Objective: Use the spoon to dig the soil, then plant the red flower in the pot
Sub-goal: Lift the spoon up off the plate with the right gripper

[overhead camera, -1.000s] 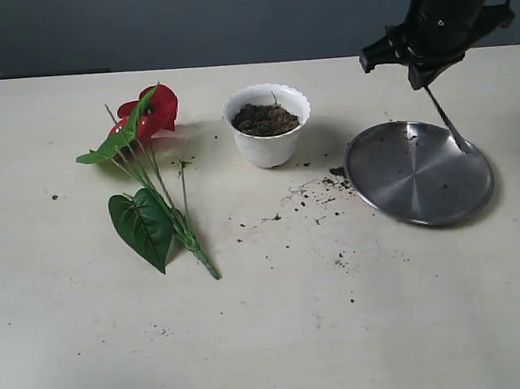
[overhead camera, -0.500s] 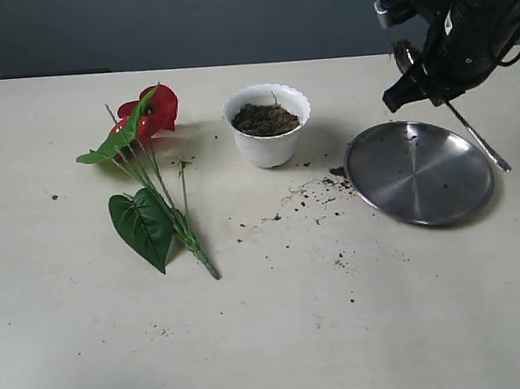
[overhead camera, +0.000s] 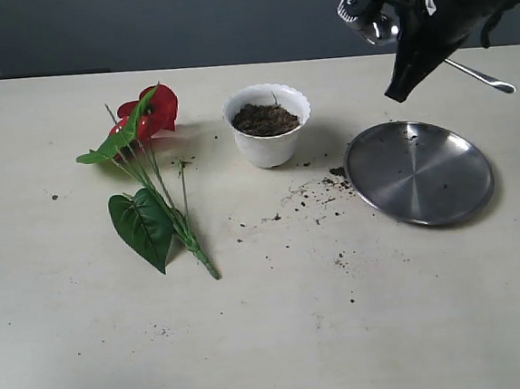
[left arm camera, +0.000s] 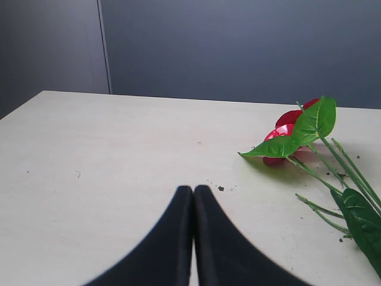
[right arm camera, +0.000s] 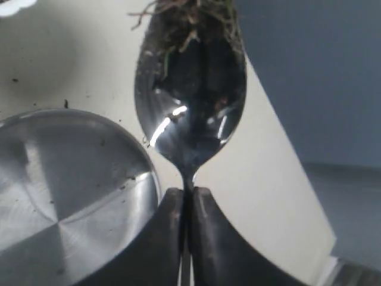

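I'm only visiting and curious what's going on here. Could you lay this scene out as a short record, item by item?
right gripper: shut on the spoon's neck, raised in the air by the steel plate
spoon: soil bits and roots at its bowl's tip
left gripper: shut, empty, well away from the red flower
red flower: lying on the table, left of the pot
pot: upright, holding soil
loose specks: scattered between pot and plate

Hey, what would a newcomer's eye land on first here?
The red flower lying flat on the pale table, left of the white pot of soil. Then the right gripper, held high near the steel plate, clamping a shiny spoon with soil on its bowl.
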